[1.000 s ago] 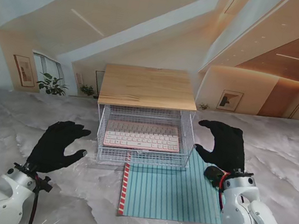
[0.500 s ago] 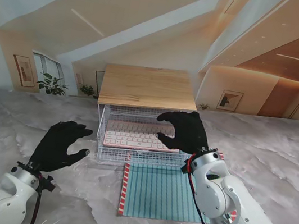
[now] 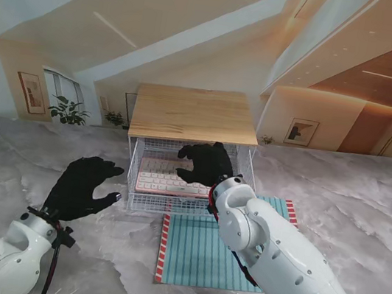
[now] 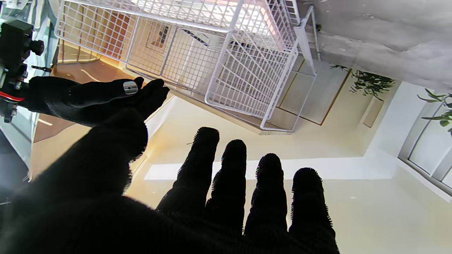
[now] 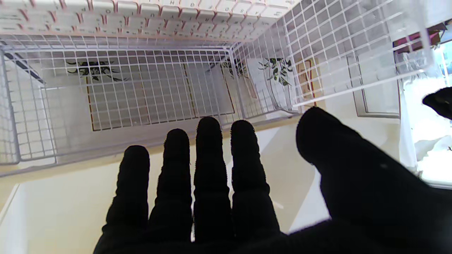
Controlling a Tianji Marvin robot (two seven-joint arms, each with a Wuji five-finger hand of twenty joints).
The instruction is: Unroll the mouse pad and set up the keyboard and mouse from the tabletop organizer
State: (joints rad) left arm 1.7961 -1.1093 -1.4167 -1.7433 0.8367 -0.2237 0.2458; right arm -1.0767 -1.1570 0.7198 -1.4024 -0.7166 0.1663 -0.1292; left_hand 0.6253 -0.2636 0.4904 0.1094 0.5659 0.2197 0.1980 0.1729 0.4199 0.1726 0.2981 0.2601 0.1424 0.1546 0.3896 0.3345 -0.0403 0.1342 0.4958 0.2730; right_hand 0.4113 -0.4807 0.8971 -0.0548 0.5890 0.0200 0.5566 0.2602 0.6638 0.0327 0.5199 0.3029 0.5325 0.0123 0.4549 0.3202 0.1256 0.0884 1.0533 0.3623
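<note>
Right hand (image 3: 207, 164): fingers apart, empty, inside wire organizer (image 3: 244, 171) over keyboard (image 3: 157, 180) | Left hand (image 3: 81, 188): fingers spread, empty, beside organizer | Mouse pad (image 3: 202, 252): flat on tabletop (image 3: 365, 211).

A grey marble table (image 3: 365, 211) with white veins fills the foreground, glossy enough to catch the light. Behind it stands a printed backdrop of a room: cream walls, a sloping ceiling with light strips (image 3: 114, 29), a window (image 3: 60, 88), potted plants (image 3: 67, 110), two framed pictures (image 3: 301, 132) and wood panelling (image 3: 378, 127) at right.
</note>
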